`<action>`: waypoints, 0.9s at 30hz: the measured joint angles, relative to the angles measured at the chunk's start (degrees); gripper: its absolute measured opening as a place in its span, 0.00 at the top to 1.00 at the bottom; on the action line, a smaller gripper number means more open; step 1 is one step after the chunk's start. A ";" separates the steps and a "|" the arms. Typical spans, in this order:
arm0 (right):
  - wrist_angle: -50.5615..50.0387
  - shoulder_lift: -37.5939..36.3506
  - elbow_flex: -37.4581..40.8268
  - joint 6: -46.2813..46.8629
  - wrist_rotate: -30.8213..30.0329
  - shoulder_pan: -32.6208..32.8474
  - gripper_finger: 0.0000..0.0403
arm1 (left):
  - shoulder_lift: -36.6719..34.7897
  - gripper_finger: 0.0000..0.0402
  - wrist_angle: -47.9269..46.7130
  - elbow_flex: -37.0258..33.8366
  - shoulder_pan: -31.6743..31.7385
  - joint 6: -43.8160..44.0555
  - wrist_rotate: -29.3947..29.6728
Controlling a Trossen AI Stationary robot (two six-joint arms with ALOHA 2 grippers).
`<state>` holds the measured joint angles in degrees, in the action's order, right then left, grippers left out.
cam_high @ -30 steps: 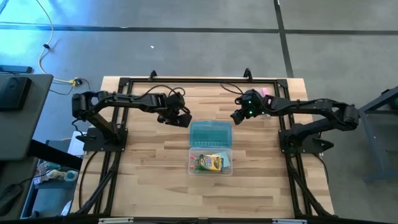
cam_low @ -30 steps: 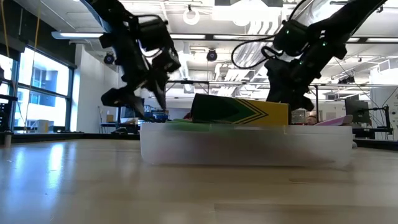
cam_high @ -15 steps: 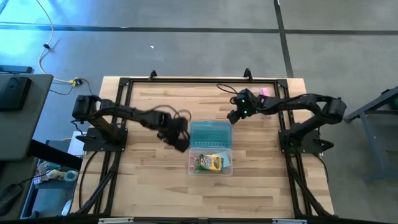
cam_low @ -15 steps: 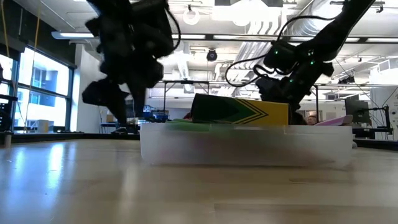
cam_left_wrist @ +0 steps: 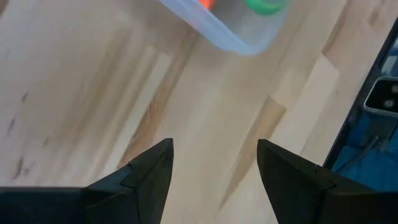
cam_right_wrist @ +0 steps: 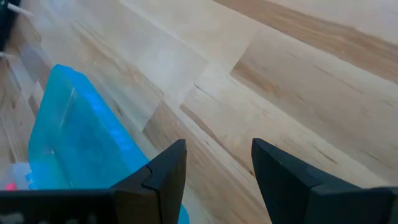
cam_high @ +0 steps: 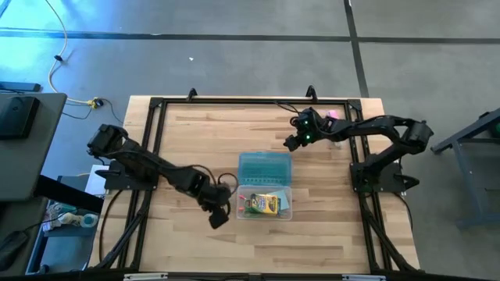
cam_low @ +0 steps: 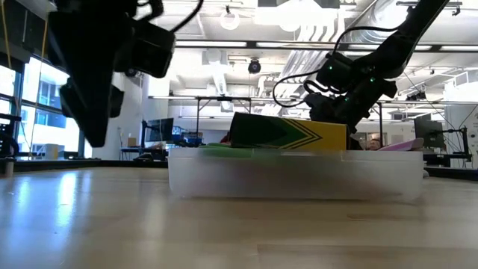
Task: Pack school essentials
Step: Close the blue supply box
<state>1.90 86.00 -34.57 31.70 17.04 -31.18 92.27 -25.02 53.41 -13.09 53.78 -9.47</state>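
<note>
Closing the clear plastic case looks like the step in hand: it sits at the centre of the high view with its translucent teal lid folded back, and the yellow-green crayon box and other stationery lie inside. The left gripper, fingers spread and empty, hovers just left of the case's lower corner. The right gripper, likewise parted and empty, hangs near the lid's upper right, so a clean close probably means one steadying the base while the other swings the lid over.

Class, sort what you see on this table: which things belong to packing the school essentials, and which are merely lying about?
Belonging to the job:
- yellow-green crayon box, in the clear case
- teal lid, open
- left gripper, open beside the case

Lying about:
- pink block, at the table's far edge by the right gripper
</note>
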 joint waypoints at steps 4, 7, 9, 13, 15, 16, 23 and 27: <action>0.02 0.00 0.00 1.33 0.09 0.02 0.57 | 2.13 0.46 2.79 -0.01 -1.32 -0.78 -0.63; 0.06 0.00 0.00 1.82 -0.12 0.03 0.57 | 4.73 0.46 8.59 0.12 -1.95 -3.26 -1.85; 0.15 0.00 0.00 3.91 -0.38 0.07 0.57 | 6.06 0.46 10.85 -0.02 -2.35 -4.51 -2.36; 0.66 0.00 0.00 5.69 -0.60 0.07 0.57 | 8.47 0.46 16.29 0.02 -3.92 -8.59 -3.26; 0.78 0.00 0.00 5.56 -0.88 0.07 0.57 | 9.83 0.46 18.32 0.16 -4.83 -11.37 -2.94; 0.96 0.00 0.00 5.57 -1.11 0.07 0.57 | 10.20 0.46 18.00 -0.02 -5.28 -12.26 -2.50; 0.92 0.00 0.00 5.57 -1.49 0.09 0.57 | 11.56 0.46 18.14 0.02 -5.04 -15.95 -1.55; 1.17 0.00 0.00 5.65 -1.52 0.09 0.57 | 11.55 0.46 18.35 0.02 -3.03 -12.28 1.44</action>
<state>3.07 86.00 -34.57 37.35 15.52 -31.09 103.82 -6.67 53.43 -16.12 41.50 -8.03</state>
